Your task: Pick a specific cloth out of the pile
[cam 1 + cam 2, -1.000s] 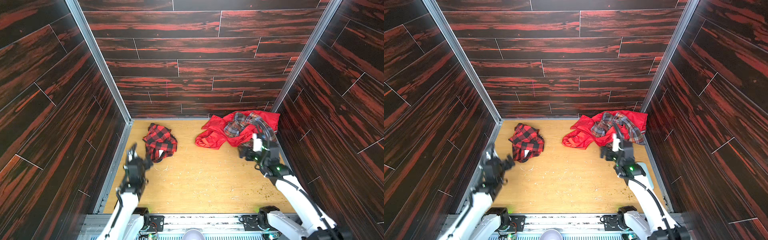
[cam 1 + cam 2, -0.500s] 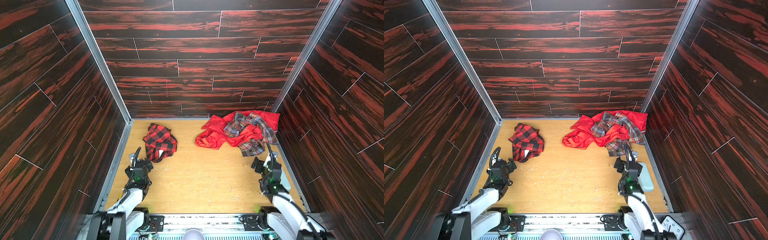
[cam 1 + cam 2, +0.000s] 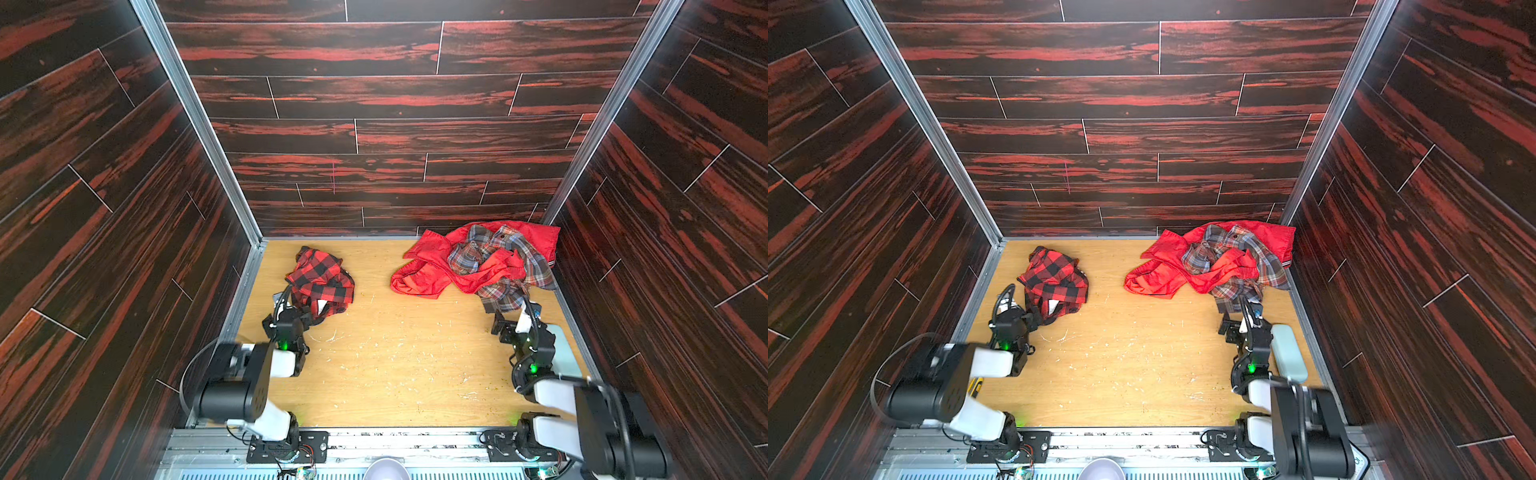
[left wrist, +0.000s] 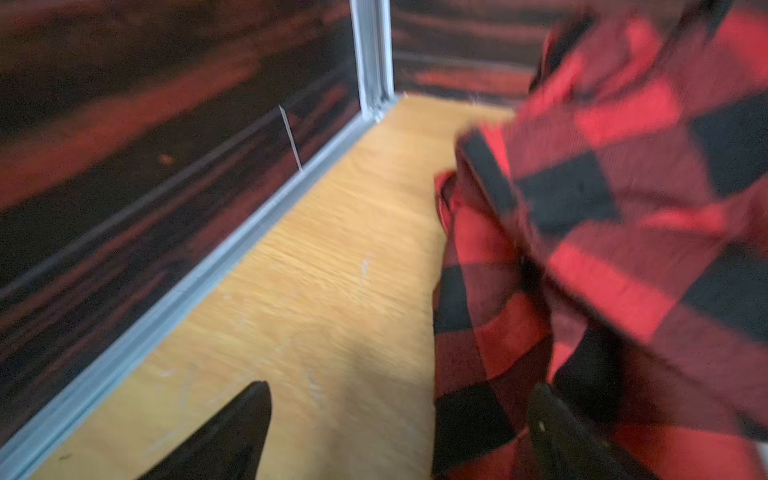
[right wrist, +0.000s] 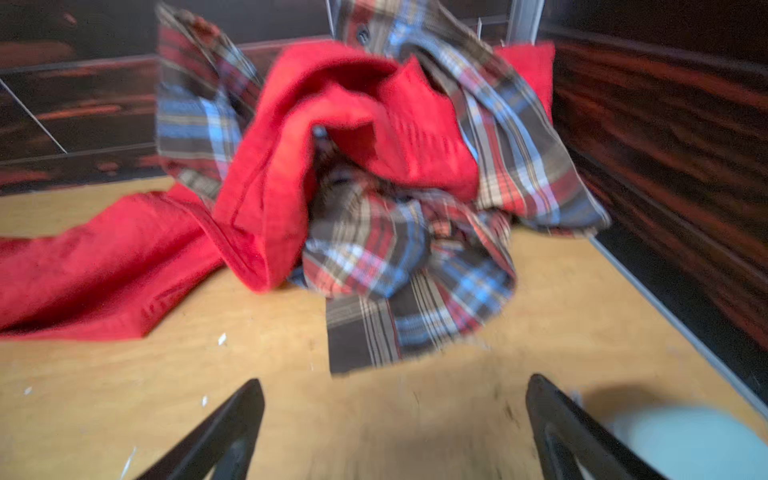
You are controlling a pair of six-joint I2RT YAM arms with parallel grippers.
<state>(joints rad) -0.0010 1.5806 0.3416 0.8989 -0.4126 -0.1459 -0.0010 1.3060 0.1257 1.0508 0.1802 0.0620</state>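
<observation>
Both hands spread wide, holding nothing.
Since half a second ago the hands are sitting nearer the clothes, which are lying unmoved. On the left of the bench (image 3: 395,374), the left hand (image 4: 399,388) is hovering at the near edge of the cloth (image 3: 320,278), crumpled alone. Well apart to the right, the pile (image 3: 478,257) is sitting in the far corner, the right hand (image 5: 395,380) just short of its plaid shirt (image 5: 415,299).
</observation>
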